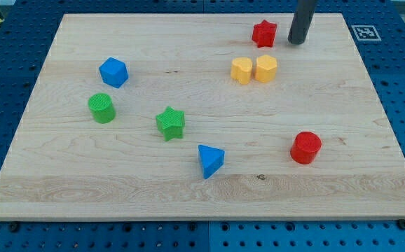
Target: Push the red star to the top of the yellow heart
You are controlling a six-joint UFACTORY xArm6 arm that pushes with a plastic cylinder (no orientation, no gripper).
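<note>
The red star [263,33] lies near the board's top edge, right of centre. The yellow heart [242,70] lies below it and slightly to the left, touching a yellow hexagon [266,68] on its right. My tip [297,41] rests on the board just right of the red star, a small gap apart, level with the star's lower edge. The rod rises out of the view's top.
A blue cube [113,72] and a green cylinder [102,108] sit at the left. A green star [170,123] and a blue triangle [209,160] sit near the middle. A red cylinder [305,148] sits at lower right. The wooden board [62,189] lies on a blue perforated table.
</note>
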